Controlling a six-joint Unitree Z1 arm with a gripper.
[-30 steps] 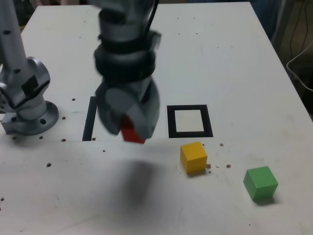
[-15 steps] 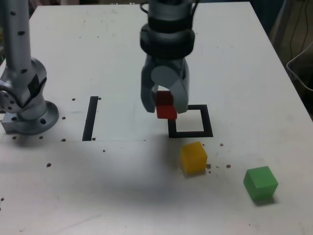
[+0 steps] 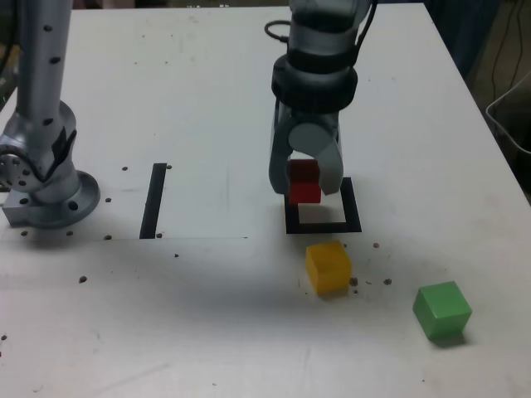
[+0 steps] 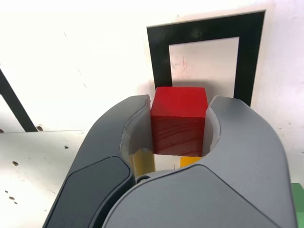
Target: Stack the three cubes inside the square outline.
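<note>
The gripper (image 3: 304,181), clamped on the red cube (image 3: 304,182), has swung from beside the black strip (image 3: 153,200) toward the exterior view's right. It now hangs over the left side of the square outline (image 3: 351,209), having steadied from a tilted blur to upright.

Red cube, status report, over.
End effector shut on red cube, above square outline. Yellow cube and green cube on table, outside outline. Nothing in the way.
</note>
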